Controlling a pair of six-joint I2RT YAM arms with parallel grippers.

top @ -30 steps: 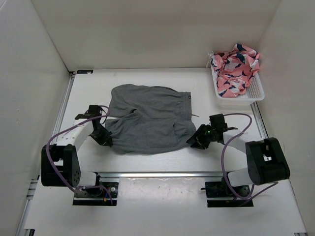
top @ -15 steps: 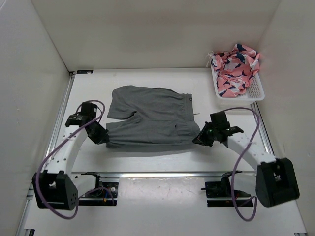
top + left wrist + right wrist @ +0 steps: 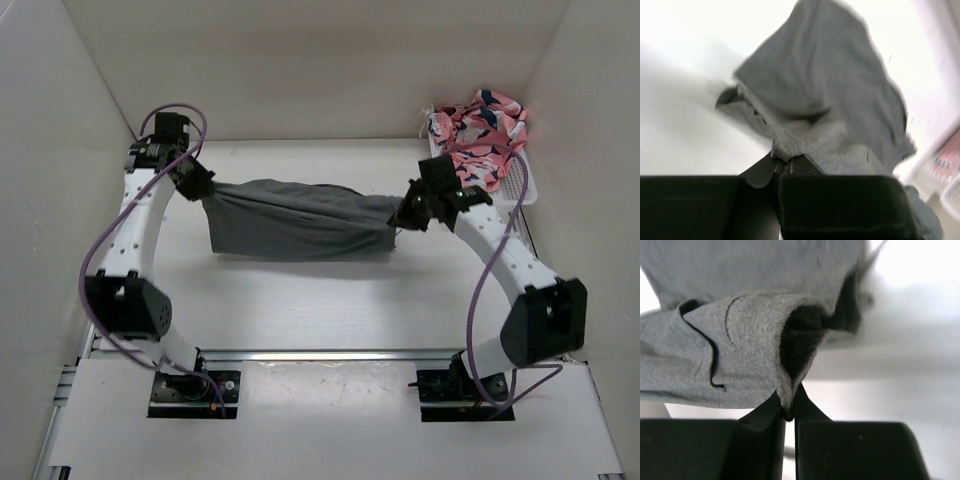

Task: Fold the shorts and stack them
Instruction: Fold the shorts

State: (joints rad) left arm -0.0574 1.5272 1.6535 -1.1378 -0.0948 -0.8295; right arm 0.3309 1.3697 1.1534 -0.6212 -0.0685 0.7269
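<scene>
Here, shorts (image 3: 295, 218) stretched between left gripper (image 3: 205, 192) and right gripper (image 3: 400, 220), both pinching it, left-wrist view blurred.

A white table (image 3: 300, 290) stands between plain white panels: a back wall (image 3: 300, 70) behind the table, a left wall (image 3: 50, 200) and a right wall (image 3: 590, 150) at its sides. A metal rail (image 3: 330, 353) runs along the table's near edge. On its far right corner is a white basket (image 3: 520, 190) of pink patterned cloth (image 3: 480, 135). The light is bright and even.

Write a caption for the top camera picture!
The left gripper and right gripper pinch the grey shorts, stretched out between them.
</scene>
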